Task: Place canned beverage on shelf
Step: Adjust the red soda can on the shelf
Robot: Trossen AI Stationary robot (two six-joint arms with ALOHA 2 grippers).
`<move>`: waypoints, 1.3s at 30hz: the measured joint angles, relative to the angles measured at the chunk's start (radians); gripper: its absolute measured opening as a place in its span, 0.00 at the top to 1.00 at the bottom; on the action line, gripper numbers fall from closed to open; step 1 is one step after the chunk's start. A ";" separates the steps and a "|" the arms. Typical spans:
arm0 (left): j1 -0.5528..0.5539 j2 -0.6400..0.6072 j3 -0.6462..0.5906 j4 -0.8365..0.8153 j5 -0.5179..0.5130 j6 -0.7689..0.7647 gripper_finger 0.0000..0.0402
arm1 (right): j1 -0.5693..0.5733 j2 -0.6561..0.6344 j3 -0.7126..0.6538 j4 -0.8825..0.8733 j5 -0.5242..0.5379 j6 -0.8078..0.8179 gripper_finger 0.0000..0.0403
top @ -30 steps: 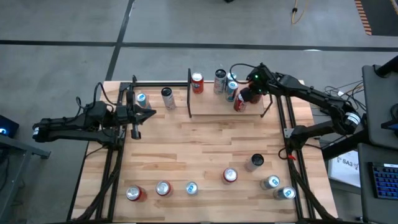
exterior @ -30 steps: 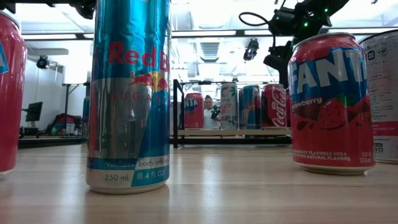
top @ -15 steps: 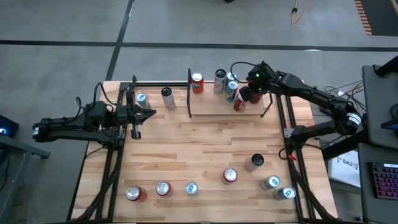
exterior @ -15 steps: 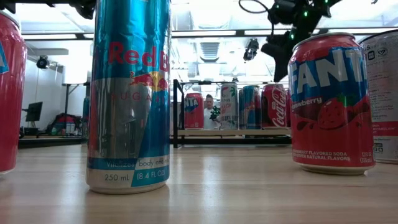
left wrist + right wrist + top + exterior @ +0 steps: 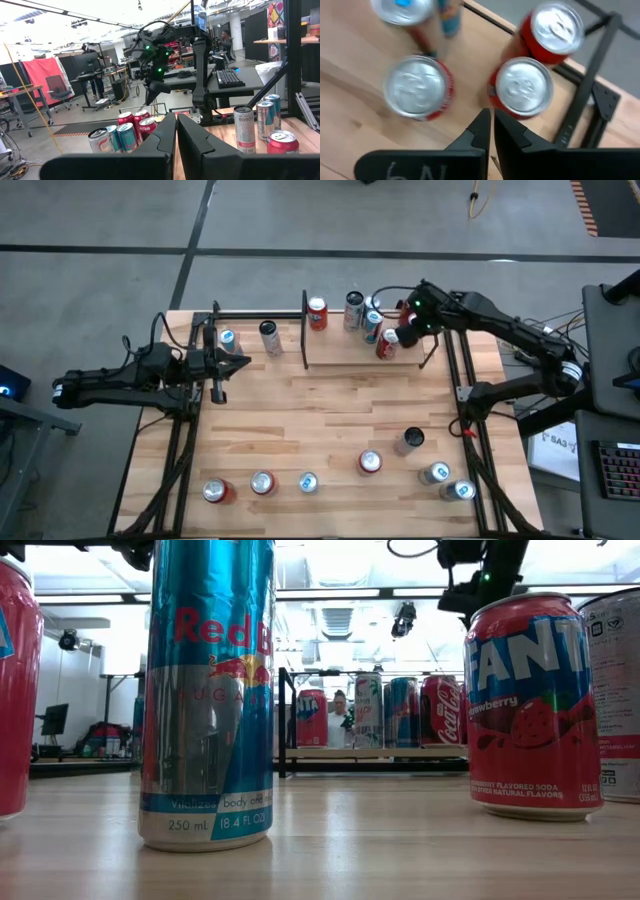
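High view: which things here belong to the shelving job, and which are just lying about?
Job:
- small light-wood shelf with black rails
- cans standing on it, such as the red Coca-Cola can
- right claw, shut, empty, above them
- loose cans at the near edge, such as the red-topped can

Lying about:
- left claw, shut, waiting
- black keyboard off the table

The shelf [image 5: 345, 355] sits at the upper centre of the high view, with cans [image 5: 371, 324] clustered on its right end. Loose cans [image 5: 308, 481] line the table's [image 5: 300, 415] lower edge. The left arm [image 5: 130, 375] lies at mid-left.
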 joint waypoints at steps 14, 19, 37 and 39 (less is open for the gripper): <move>0.000 0.097 0.000 0.063 0.003 -0.068 1.00 | 0.423 -0.133 -0.041 0.302 0.141 -0.023 0.97; -0.002 0.154 0.000 0.073 0.003 -0.163 1.00 | 0.608 -0.131 -0.068 0.329 0.258 -0.002 0.97; -0.096 0.439 0.000 0.317 0.013 -0.335 1.00 | 0.630 -0.120 -0.184 0.354 0.465 0.065 0.97; -0.097 0.455 0.000 0.335 0.009 -0.336 1.00 | 0.594 -0.119 -0.184 0.354 0.463 0.059 0.97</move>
